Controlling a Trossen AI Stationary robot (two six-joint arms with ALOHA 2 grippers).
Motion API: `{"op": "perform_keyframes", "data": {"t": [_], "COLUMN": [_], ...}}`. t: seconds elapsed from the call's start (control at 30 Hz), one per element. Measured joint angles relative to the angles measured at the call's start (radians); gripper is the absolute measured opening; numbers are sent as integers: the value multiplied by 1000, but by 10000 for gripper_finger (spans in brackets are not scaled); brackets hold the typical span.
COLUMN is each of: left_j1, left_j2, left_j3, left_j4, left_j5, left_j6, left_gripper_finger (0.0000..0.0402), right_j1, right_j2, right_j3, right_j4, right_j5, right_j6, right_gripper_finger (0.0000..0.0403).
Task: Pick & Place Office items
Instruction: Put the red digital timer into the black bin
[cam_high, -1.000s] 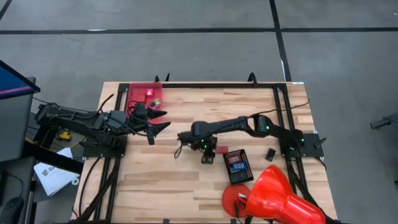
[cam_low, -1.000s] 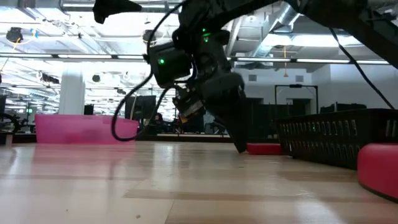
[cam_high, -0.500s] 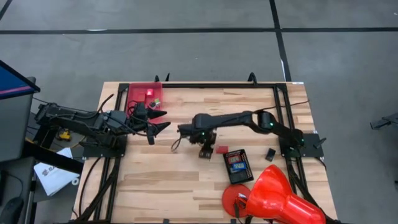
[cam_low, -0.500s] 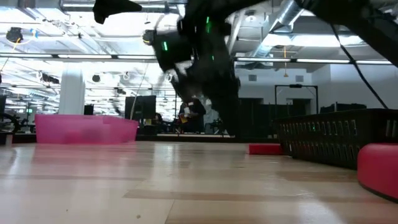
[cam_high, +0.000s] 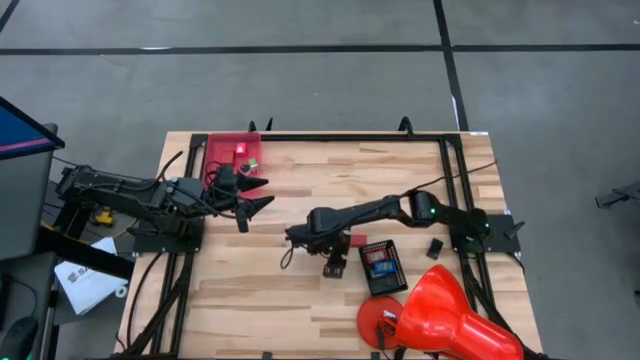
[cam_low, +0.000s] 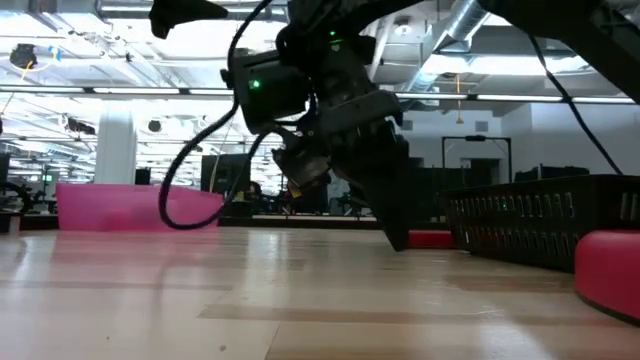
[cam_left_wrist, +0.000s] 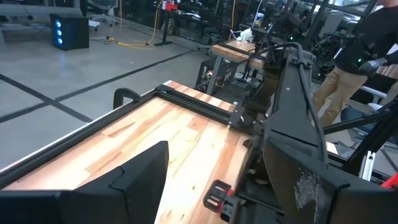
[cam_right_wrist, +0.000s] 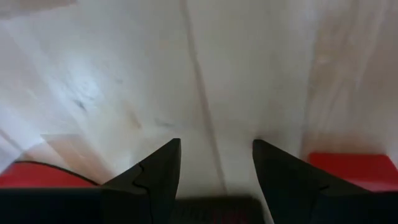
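Observation:
My right gripper points steeply down over bare wood just left of the black tray, fingers open with nothing between them. A red block lies flat on the table just beyond it; in the right wrist view the block sits outside one finger. A blue item lies in the tray. A small black item lies to the tray's right. My left gripper hangs open above the table near the pink bin, which holds a red piece and a green one.
The big red cone-shaped object lies at the near right corner beside the tray. A black frame rail runs along the far edge. Bare wood lies left of and in front of my right gripper. A person stands beyond the table.
My right gripper swung a little toward the far edge and rose, then came back toward the near edge and down. It now stands closer to the table's front than a second ago, beside the tray, with the same finger gap. The red block has not moved.

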Motion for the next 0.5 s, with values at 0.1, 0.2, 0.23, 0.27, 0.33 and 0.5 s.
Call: {"op": "perform_keyframes", "data": {"t": [0.1,0.2,0.23,0.27,0.33,0.5], "left_j1": [0,0,0,0,0,0], "left_j2": [-2,-2,-2,-2,-4,-8], "left_j3": [0,0,0,0,0,0], "left_j4": [0,2,3,4,4,4], "left_j5": [4,11,11,11,11,11], "left_j6": [-11,-12,-12,-12,-13,-14], "left_gripper_finger": [259,259,259,259,259,259], "right_j1": [-15,-38,-44,-49,-63,-140], "right_j2": [-3,-13,-13,-14,-14,-14], "right_j3": [-27,-73,-82,-88,-95,-123], "right_j4": [-21,-33,-35,-36,-38,-40], "right_j5": [16,22,30,45,74,123], "right_j6": [-5,-19,-23,-30,-43,-62], "right_gripper_finger": [196,196,196,196,196,196]}}
